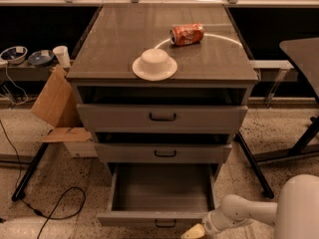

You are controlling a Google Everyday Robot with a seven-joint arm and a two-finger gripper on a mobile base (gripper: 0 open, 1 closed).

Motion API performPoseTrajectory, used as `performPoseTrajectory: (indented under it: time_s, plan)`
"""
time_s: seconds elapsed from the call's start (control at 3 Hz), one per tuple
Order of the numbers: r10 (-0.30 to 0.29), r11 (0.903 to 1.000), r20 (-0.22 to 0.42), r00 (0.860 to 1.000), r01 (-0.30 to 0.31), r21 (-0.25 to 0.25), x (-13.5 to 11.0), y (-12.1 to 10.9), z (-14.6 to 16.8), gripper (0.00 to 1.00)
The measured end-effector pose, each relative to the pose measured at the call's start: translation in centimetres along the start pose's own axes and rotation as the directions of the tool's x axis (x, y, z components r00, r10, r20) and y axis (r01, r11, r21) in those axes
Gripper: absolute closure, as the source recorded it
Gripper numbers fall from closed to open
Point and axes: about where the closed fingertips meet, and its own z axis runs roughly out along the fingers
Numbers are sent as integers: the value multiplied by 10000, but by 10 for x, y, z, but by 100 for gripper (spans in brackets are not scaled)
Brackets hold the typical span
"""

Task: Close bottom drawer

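Note:
The bottom drawer (pixel 159 190) of the grey cabinet (pixel 164 63) is pulled far out, and its inside is empty. Its flat front panel (pixel 154 218) is at the bottom of the view, with the small black loop handle (pixel 165 225) fully in view. The middle drawer (pixel 164 152) and top drawer (pixel 162 117) stand slightly out. My gripper (pixel 193 232) is at the bottom edge, just below the right end of the bottom drawer's front panel, at the end of my white arm (pixel 239 214).
A white bowl on a plate (pixel 154 64) and a tipped red can (pixel 187 34) lie on the cabinet top. A cardboard box (pixel 57 108) and a black cable (pixel 55 208) are on the floor at left. A dark table (pixel 301 54) with legs stands at right.

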Motion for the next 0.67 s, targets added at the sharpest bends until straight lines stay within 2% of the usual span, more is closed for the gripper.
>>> performPoseTrajectory:
  time_s: [0.33,0.67]
  plan:
    - [0,10000,3,10000,0,0,0,0,0,0]
    - [-51,10000,677,9977,46,71,-29,1,7,0]
